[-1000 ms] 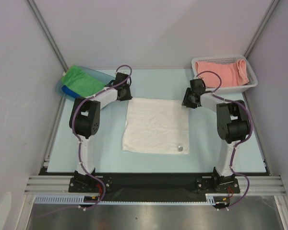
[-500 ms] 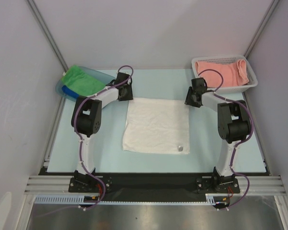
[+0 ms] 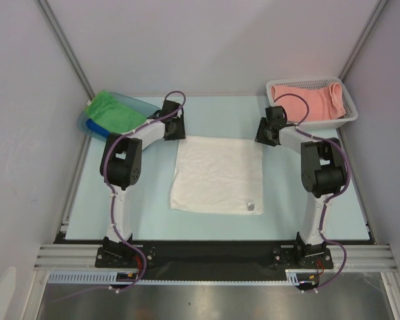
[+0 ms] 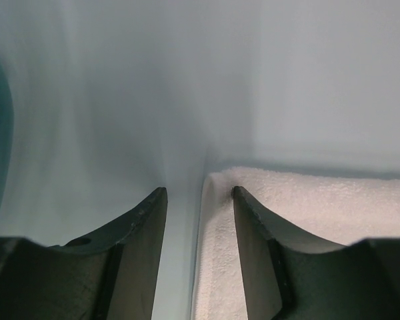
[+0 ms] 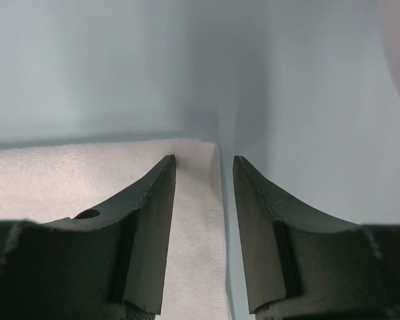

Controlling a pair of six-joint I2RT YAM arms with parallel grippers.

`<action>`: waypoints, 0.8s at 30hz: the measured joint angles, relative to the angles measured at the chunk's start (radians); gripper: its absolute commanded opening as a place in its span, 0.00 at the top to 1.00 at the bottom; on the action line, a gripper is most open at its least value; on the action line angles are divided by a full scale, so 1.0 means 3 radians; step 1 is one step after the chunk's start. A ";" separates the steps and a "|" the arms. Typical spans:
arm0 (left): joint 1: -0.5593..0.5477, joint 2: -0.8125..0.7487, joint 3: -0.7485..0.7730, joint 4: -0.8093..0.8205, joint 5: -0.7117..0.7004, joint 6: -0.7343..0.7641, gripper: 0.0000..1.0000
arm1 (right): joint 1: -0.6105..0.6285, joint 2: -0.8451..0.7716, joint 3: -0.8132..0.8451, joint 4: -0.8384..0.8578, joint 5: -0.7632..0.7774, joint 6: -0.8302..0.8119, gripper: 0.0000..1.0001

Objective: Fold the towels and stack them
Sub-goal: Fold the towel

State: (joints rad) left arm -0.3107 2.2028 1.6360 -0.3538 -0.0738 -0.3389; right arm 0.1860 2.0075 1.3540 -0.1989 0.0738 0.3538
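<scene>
The white towel (image 3: 218, 175) lies flat in the middle of the table (image 3: 350, 213), its small tag (image 3: 251, 206) toward 5 o'clock. The left gripper (image 4: 199, 193) sits at the towel's 11 o'clock corner and the right gripper (image 5: 203, 160) at its 1 o'clock corner. Both have their jaws apart astride the hem, clamped on nothing. A green towel (image 3: 113, 110) waits in the tray (image 3: 87, 125) at 10 o'clock and a pink one (image 3: 310, 100) in the basket (image 3: 350, 115) at 2 o'clock. The risk is an uneven pinch: each corner lies close to one finger, so closing may catch only a sliver. If one side slips during the lift, the fold would skew.
</scene>
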 measured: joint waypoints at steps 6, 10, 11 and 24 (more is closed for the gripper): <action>0.0000 0.0043 0.0048 0.0034 0.0039 -0.0005 0.51 | 0.0017 0.0097 0.0031 0.0010 -0.0011 -0.0003 0.56; -0.0001 0.0090 0.0095 0.0090 0.0088 -0.0011 0.54 | 0.0031 0.0104 0.0032 0.0009 -0.0008 -0.0004 0.59; -0.0001 0.0103 0.0108 0.0109 0.0093 -0.0014 0.54 | 0.0036 0.0104 0.0032 0.0011 -0.0009 -0.0005 0.60; -0.0001 0.0158 0.0121 0.0264 0.0200 -0.0078 0.73 | 0.0075 0.0114 0.0038 0.0009 -0.0005 -0.0051 0.82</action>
State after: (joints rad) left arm -0.3111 2.2501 1.6722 -0.2745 -0.0139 -0.3622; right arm 0.2085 2.0418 1.3655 -0.1963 0.0723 0.3386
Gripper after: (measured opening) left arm 0.272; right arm 0.194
